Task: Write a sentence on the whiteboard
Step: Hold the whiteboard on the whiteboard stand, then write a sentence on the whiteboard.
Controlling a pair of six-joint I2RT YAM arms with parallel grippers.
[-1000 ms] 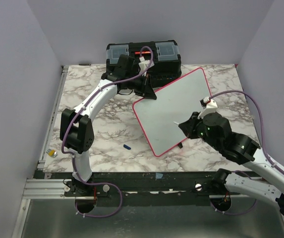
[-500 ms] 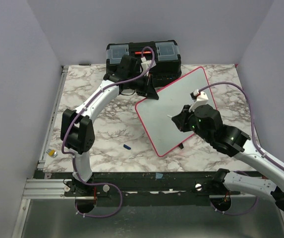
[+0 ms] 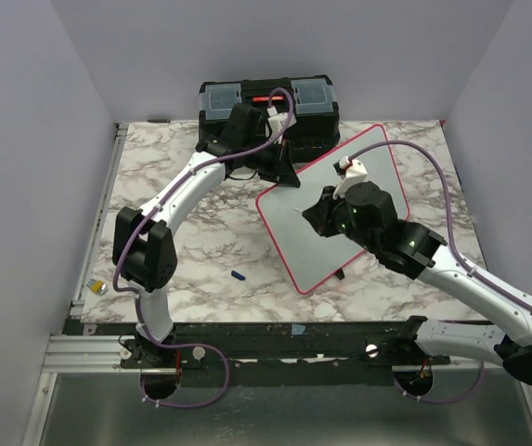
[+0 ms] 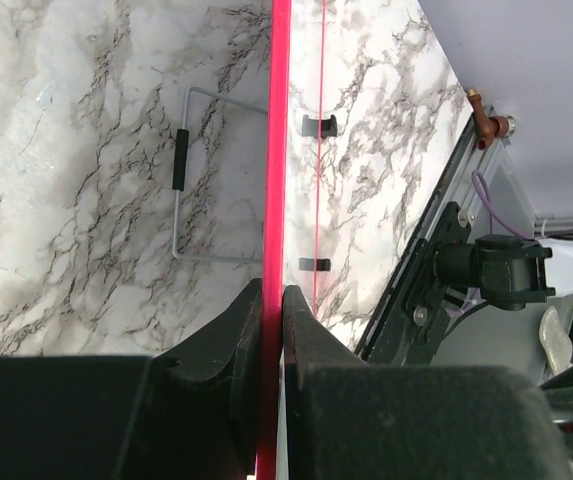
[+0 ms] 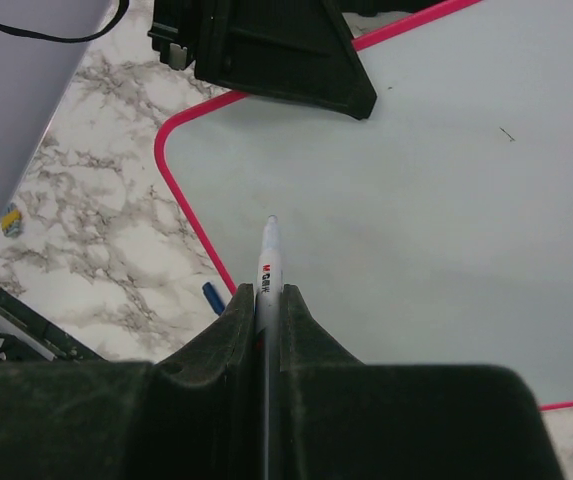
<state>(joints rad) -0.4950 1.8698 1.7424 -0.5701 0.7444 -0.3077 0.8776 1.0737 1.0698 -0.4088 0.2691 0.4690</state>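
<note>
The whiteboard, white with a red-pink rim, stands tilted on the marble table. My left gripper is shut on its upper left edge; in the left wrist view the red rim runs between the closed fingers. My right gripper is shut on a white marker, tip pointing at the board's face near its left side. The board bears only a tiny dark mark. I cannot tell if the tip touches the board.
A black toolbox stands at the table's back edge behind the board. A blue marker cap lies on the table left of the board, also in the right wrist view. A small object sits at the left rail.
My right arm has moved up and left across the board with the marker, from near the board's middle towards its middle left. The left gripper keeps its hold; the board shifted slightly.
</note>
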